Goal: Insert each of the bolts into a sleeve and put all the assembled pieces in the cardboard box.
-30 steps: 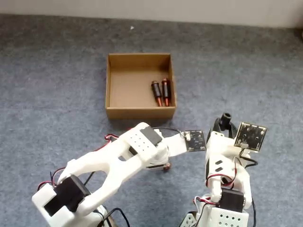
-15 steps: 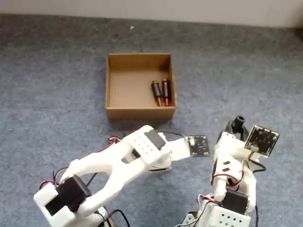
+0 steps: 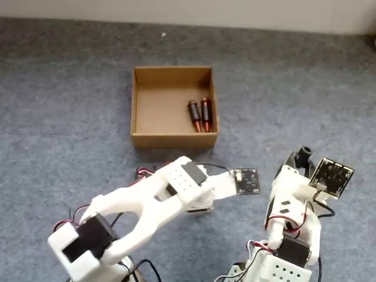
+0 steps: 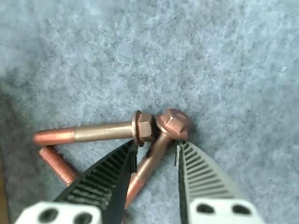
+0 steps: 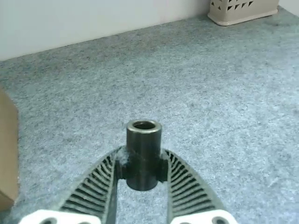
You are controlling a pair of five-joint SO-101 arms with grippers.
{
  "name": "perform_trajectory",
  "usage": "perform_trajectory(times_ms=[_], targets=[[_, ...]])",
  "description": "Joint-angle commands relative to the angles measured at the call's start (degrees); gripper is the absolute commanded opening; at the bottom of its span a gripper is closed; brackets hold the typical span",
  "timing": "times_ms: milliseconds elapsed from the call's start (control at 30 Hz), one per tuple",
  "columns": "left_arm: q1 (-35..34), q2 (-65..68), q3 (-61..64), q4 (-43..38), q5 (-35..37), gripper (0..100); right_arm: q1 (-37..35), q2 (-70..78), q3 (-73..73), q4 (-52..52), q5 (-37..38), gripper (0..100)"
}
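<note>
Down low, the left claw [image 4: 156,145] hangs over three copper bolts on the grey carpeted table [image 4: 224,56]. Its jaws are parted and straddle the shank of the slanted bolt [image 4: 161,140]; cannot tell whether the pads touch it. That bolt's hex head meets the head of the level bolt [image 4: 103,132]. A third bolt [image 4: 57,163] shows its threaded end, the rest hidden behind one finger. In the high view the left arm [image 3: 153,202] lies over the bolts and hides them.

The right claw [image 5: 143,158] is clamped on a dark sleeve [image 5: 143,137], upright, bore open at the top, lower end hidden between the fingers.

The cardboard box [image 3: 138,106] sits beyond both arms. Two assembled pieces [image 3: 200,115] lie side by side near its right wall.
</note>
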Motion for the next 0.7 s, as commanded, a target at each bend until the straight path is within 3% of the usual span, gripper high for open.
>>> perform_trajectory(times_ms=[0,233,433,667], targets=[[2.3,3.0,-3.9,0.1,-0.6,16,0.7,-1.2,-1.4,-1.9,-0.5,0.6],[2.9,4.3,-6.2,2.8,-0.4,16,0.7,-1.2,-1.4,-1.9,-0.5,0.6],[2.9,4.3,-5.8,3.3,-0.4,0,0.5,-1.2,-1.1,-1.9,-0.5,0.6],[2.4,0.5,-5.8,8.7,-0.3,0,0.3,-1.2,-0.9,-2.0,-0.5,0.7]])
